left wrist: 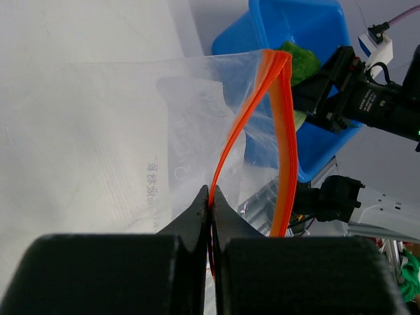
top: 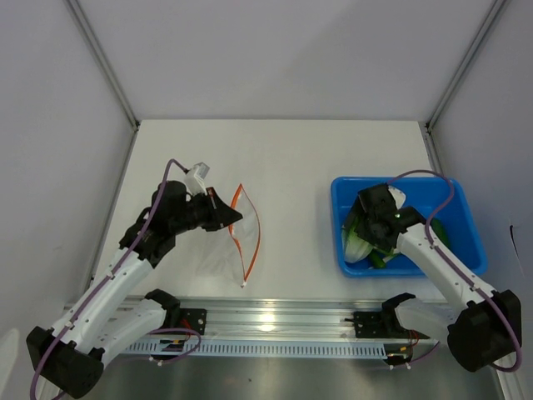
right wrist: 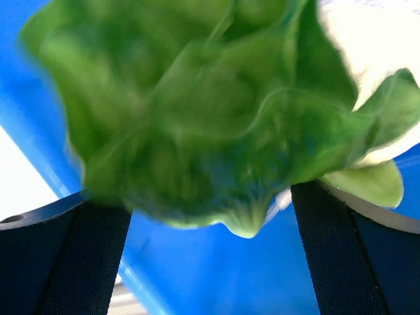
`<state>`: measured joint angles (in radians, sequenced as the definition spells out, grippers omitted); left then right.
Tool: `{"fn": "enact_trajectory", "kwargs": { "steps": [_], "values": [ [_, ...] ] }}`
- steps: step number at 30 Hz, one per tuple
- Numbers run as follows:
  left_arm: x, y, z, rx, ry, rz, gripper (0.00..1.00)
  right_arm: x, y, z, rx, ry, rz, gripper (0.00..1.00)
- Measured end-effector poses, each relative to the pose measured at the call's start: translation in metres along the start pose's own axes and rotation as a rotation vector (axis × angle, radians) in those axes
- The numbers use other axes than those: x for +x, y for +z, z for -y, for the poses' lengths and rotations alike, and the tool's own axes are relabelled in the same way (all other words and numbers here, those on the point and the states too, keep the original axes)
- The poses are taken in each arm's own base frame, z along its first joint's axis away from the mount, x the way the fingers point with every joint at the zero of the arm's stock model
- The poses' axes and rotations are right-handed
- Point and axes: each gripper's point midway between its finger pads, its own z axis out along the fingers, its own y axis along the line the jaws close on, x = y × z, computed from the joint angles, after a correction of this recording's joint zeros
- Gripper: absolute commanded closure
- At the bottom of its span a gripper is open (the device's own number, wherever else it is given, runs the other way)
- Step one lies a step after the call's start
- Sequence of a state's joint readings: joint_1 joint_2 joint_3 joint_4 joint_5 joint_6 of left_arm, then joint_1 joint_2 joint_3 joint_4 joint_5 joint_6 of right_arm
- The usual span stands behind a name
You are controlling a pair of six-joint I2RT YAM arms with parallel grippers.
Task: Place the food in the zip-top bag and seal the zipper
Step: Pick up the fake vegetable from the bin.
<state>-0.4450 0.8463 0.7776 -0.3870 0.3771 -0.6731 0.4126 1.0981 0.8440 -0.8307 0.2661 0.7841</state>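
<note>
The desk is a plain white surface, walled by pale panels on three sides. A blue bin sits flat on it. Left of the bin, well apart from it across bare desk, is the zip-top bag, clear and crinkly. Its orange-red zipper curves open toward the bin. The bag's corner nearest the front seems to touch the desk, while the rest looks raised; how much of it rests there cannot be told. In front of the bin, along the desk's near edge, runs a silver metal rail.
</note>
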Motion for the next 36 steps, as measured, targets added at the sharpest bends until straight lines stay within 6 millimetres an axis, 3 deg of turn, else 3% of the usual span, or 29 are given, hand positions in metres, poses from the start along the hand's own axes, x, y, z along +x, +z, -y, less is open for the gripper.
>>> {"fn": "enact_trajectory", "kwargs": {
  "steps": [7,10,11,12,16,19,24,31,36],
  "values": [
    [0.001,0.0,0.0,0.0,-0.001,-0.006,0.99,-0.006,0.022,0.003,0.023,0.026,0.007,0.02],
    [0.001,0.0,0.0,0.0,-0.001,-0.006,0.99,-0.007,0.033,0.001,0.032,0.029,0.006,0.14],
    [0.002,0.0,0.0,0.0,-0.002,-0.007,1.0,-0.008,0.036,-0.001,0.031,0.03,0.008,0.32],
    [0.002,0.0,0.0,-0.001,-0.003,-0.008,0.99,-0.009,0.038,-0.002,0.029,0.024,0.013,0.41],
    [0.003,-0.002,-0.001,-0.005,-0.005,-0.012,1.0,-0.015,0.038,-0.004,0.018,0.02,0.036,0.55],
    [0.003,-0.002,0.0,-0.003,-0.004,-0.01,0.99,-0.017,0.031,-0.004,0.006,0.013,0.051,0.61],
    [0.003,-0.003,0.0,-0.003,-0.004,-0.01,0.99,-0.036,-0.001,-0.01,-0.033,-0.004,0.09,0.63],
    [0.003,-0.002,-0.001,-0.004,-0.005,-0.011,1.0,-0.089,-0.076,-0.037,-0.173,-0.016,0.235,0.64],
    [0.004,0.0,-0.002,-0.009,-0.014,-0.019,1.0,-0.1,-0.121,-0.065,-0.344,-0.06,0.265,0.64]
  ]
}}
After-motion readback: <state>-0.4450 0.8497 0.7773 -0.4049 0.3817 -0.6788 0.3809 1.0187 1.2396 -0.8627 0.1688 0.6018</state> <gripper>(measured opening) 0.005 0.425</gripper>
